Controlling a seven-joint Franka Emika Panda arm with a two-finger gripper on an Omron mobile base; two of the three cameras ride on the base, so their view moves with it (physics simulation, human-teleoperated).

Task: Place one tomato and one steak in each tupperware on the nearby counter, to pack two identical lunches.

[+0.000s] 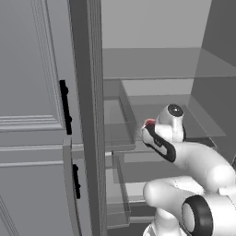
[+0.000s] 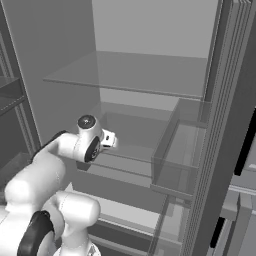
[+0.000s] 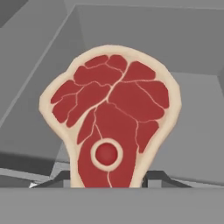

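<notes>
A raw red steak point(image 3: 111, 118) with a pale fat rim and a round bone stands upright in the hand view. Its narrow lower end sits between my two dark fingertips point(image 3: 61, 178). My gripper point(image 3: 107, 177) is shut on the steak inside a grey fridge compartment. In the left base view a red edge of the steak point(image 1: 149, 122) peeks out beside my hand, deep in the fridge at mid height. In the right base view my hand point(image 2: 107, 139) points into the fridge over a shelf. The tomato, the tupperware and the counter are out of view.
Grey fridge shelves point(image 2: 150, 75) run above and below my hand. A clear door bin point(image 2: 175, 165) hangs on the open door to the right. The edge of another open door point(image 1: 87, 115) stands left of the arm, beside grey panels with black handles point(image 1: 66, 108).
</notes>
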